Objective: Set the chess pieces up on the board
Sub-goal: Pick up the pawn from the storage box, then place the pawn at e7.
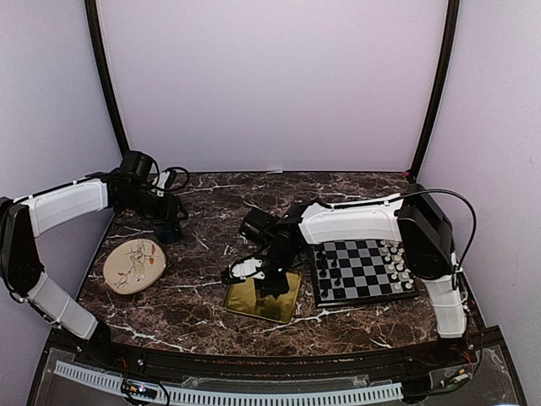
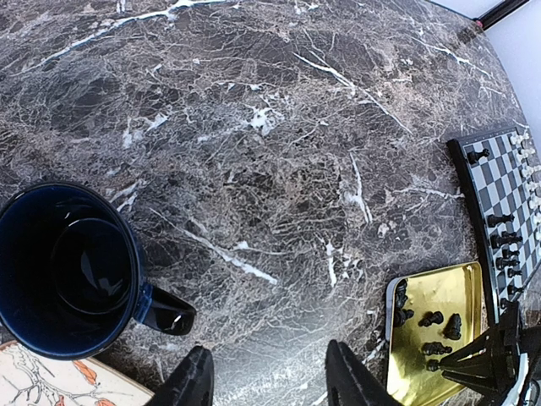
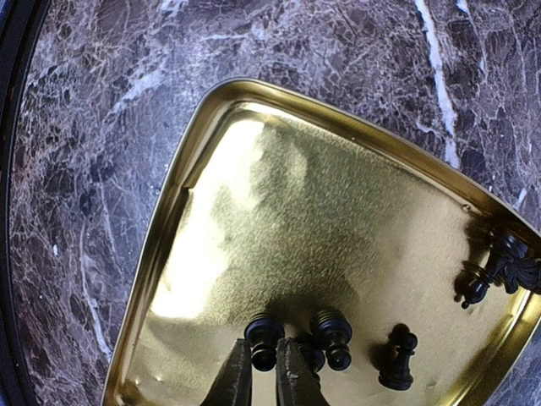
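Over the square gold metal tray (image 3: 279, 211), the right jaws pinch a small black chess piece (image 3: 264, 328). Next, probably, a lift onto the checkered board (image 1: 365, 272). The left jaws hang half-open, empty.

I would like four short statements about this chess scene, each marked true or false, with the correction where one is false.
1. The pieces seen in the gold tray are black. True.
2. The left gripper holds the blue mug. False: its jaws stand open and empty, with the mug beside them.
3. The right gripper hangs over the board. False: it is over the gold tray.
4. White pieces stand along the board's right side in the top view. True.
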`<state>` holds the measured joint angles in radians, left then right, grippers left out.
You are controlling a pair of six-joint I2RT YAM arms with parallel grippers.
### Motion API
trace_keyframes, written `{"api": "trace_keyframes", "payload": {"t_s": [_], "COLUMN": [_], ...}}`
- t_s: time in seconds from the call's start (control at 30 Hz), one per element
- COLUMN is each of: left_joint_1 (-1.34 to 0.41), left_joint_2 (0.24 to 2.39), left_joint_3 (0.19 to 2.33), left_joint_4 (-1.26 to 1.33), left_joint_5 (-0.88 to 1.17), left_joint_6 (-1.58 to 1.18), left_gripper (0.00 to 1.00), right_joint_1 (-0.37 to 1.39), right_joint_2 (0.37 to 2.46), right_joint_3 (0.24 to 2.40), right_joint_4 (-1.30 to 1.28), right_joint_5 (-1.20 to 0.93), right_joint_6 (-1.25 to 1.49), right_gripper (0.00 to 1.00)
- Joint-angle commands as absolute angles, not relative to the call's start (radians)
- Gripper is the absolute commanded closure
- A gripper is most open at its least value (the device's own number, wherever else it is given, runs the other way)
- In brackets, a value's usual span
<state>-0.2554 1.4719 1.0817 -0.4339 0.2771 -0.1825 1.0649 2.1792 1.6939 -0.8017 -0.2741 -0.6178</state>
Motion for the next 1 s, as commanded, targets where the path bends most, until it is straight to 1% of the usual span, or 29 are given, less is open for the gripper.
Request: {"api": "trace_keyframes", "payload": {"t_s": [0.0, 0.17, 0.3, 0.37, 0.63, 0.83, 0.97], "left_joint_1": [-0.254, -0.254, -0.254, -0.254, -0.254, -0.254, -0.254], "left_joint_2": [1.474, 1.476, 1.478, 1.480, 1.485, 1.491, 1.493], "left_joint_3": [1.074, 1.074, 1.073, 1.074, 1.074, 1.075, 1.077], "left_joint_4": [-0.428, -0.428, -0.428, -0.428, -0.430, -0.430, -0.429], "left_joint_5": [0.299, 0.302, 0.305, 0.307, 0.311, 0.314, 0.316], "left_joint_6": [-0.172, -0.171, -0.169, -0.170, -0.169, -0.168, -0.168], "left_gripper": [0.52, 0.53, 0.53, 0.53, 0.53, 0.52, 0.52], "right_joint_1": [1.079, 1.081, 1.081, 1.080, 1.059, 1.019, 0.944], "right_joint_2": [2.203, 2.200, 2.199, 2.195, 2.189, 2.141, 2.073], "right_joint_3": [1.727, 1.723, 1.732, 1.741, 1.776, 1.768, 1.739], "right_joint_4": [-0.811, -0.814, -0.831, -0.846, -0.901, -0.905, -0.903], "right_joint_5": [-0.288, -0.289, -0.315, -0.345, -0.463, -0.454, -0.425], "right_joint_6": [-0.609, -0.608, -0.609, -0.611, -0.613, -0.604, -0.604], "right_gripper": [0.89, 0.89, 0.96, 0.97, 0.98, 0.98, 0.98]}}
